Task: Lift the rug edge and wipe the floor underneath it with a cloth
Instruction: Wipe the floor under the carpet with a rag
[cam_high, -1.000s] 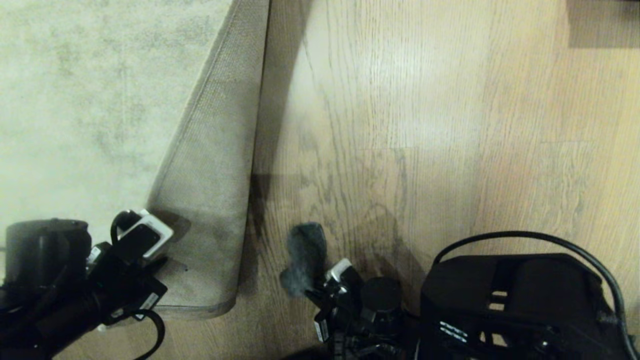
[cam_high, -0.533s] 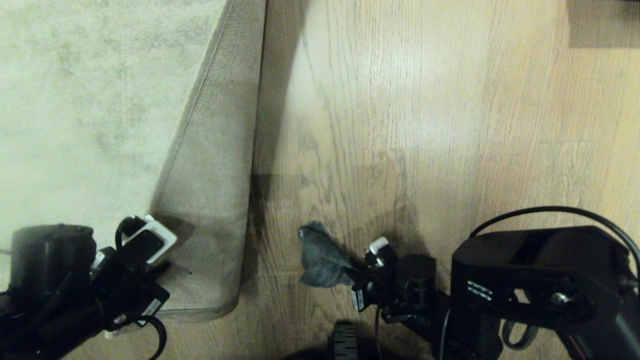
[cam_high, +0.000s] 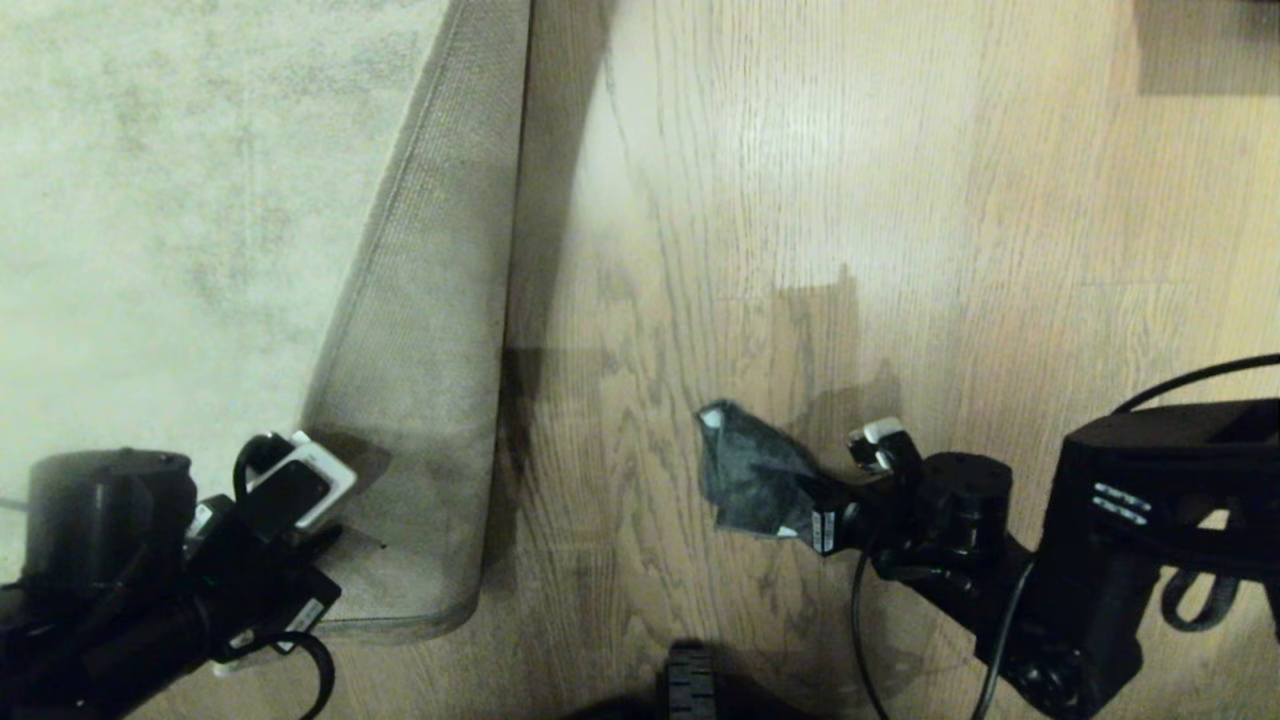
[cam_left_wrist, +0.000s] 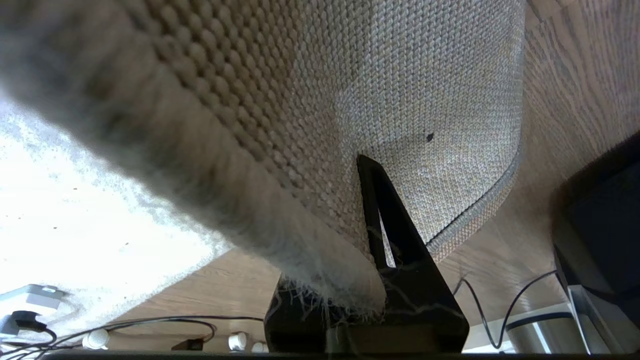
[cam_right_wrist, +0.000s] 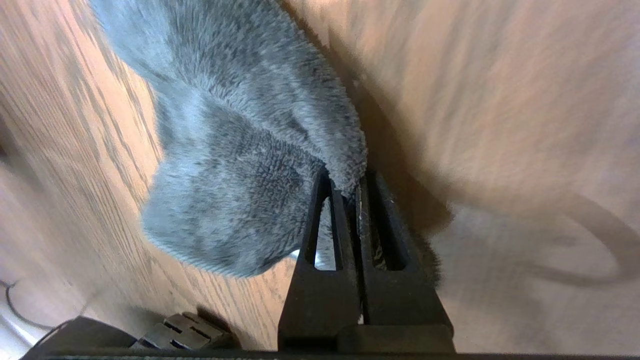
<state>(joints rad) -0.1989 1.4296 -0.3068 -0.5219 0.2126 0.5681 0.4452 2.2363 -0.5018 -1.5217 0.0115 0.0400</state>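
Note:
The rug edge (cam_high: 420, 400) is folded back over the pale rug, its woven beige backing facing up. My left gripper (cam_high: 335, 535) at the lower left is shut on the rug's near corner; in the left wrist view one black finger (cam_left_wrist: 395, 240) presses the backing (cam_left_wrist: 425, 100) and the frayed pile hides the other. On the bare floor (cam_high: 850, 200) to the right of the fold lies the dark grey cloth (cam_high: 750, 480). My right gripper (cam_high: 815, 515) is shut on the cloth's near end. In the right wrist view the fluffy cloth (cam_right_wrist: 240, 150) is pinched at the fingertips of the right gripper (cam_right_wrist: 345, 182).
The rug (cam_high: 150, 200) fills the left side. A dark shadow band runs along the fold line on the planks. A black wheel (cam_high: 688, 690) of my base shows at the bottom middle, and a dark patch (cam_high: 1200, 45) sits in the far right corner. Cables (cam_left_wrist: 125, 325) lie on the floor.
My right arm has swept to the right, dragging the cloth across the planks away from the fold. The left gripper and the lifted rug corner have stayed put.

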